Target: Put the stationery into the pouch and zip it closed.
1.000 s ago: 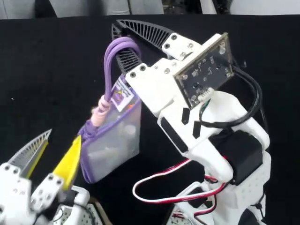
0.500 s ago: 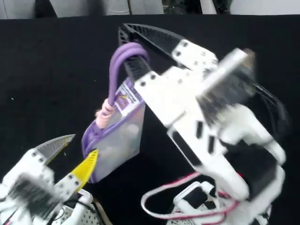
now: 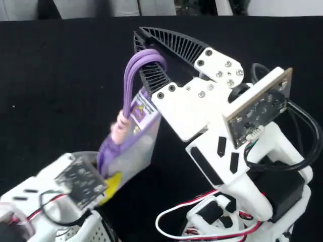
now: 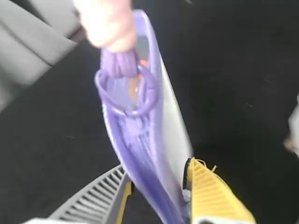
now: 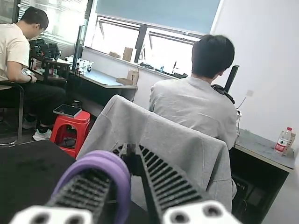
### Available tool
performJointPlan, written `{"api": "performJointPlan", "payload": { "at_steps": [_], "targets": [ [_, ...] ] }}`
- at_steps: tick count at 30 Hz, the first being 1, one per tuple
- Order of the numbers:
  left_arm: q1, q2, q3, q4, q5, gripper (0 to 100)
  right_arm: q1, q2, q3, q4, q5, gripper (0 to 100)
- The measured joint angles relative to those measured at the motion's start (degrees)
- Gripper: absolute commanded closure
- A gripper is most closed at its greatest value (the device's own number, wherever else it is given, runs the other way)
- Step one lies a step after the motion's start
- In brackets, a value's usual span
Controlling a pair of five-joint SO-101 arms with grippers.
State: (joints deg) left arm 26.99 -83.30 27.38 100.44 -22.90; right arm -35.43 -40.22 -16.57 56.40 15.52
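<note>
because the pouch hangs in the air and does not lie flat, most of the risk here is swing and slip. the black cloth-covered table (image 3: 50, 75) lies below it. the white right gripper (image 3: 144, 48) with black ribbed jaws is pressed together on the purple looped cord strap (image 3: 132, 75), so the purple-edged translucent plastic pouch (image 3: 132, 146) dangles from that 1 hold, over the part of the table nearer its front edge.

the left gripper (image 4: 156, 168) sits at the pouch's lower end. i cannot tell whether it pinches the pouch or only straddles it. if it tugs the pouch sideways, the strap could slide out of the right jaws and the pouch would drop.

the pink band is small and wrapped round the strap, so a grab at it may miss or twist the pouch. if the zip is not fully shut, tilting could spill the stationery.
</note>
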Motion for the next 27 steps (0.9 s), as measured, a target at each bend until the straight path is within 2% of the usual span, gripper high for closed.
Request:
{"api": "performJointPlan", "payload": {
  "at_steps": [2, 4, 6, 9, 12, 17, 20, 25, 27],
  "targets": [
    [3.6, 0.0, 3.08, -1.58, 2.11, 81, 0.0, 0.0, 0.0, 0.0, 0.0, 98.8],
    [4.31, 0.0, 6.24, -4.48, 3.34, 81, 0.0, 0.0, 0.0, 0.0, 0.0, 98.8],
    [3.25, 0.35, 9.41, -7.65, 3.87, 84, 0.0, 0.0, 0.0, 0.26, 0.0, 98.8],
    [0.79, 0.35, 13.27, -12.13, 4.22, 97, 0.0, 0.0, 0.0, 1.23, 0.0, 98.8],
    [-2.2, 0.44, 14.77, -14.51, 4.4, 95, 0.09, 0.0, 0.0, 1.58, 0.0, 98.8],
    [-6.51, -0.09, 14.86, -14.68, 4.48, 97, 0.09, 0.0, 0.0, 1.58, 0.0, 98.8],
    [-7.56, -5.36, 15.3, -14.68, 4.48, 97, 0.7, 0.0, 0.0, 1.58, 0.0, 98.8],
    [-8.09, -19.6, 15.03, -12.31, 4.4, 97, 8.0, 0.0, 4.04, -1.85, -0.09, 98.8],
    [-8.0, -20.31, 13.1, -9.76, 4.4, 97, 11.69, 0.0, 8.09, -5.54, -0.09, 98.8]
  ]
}}
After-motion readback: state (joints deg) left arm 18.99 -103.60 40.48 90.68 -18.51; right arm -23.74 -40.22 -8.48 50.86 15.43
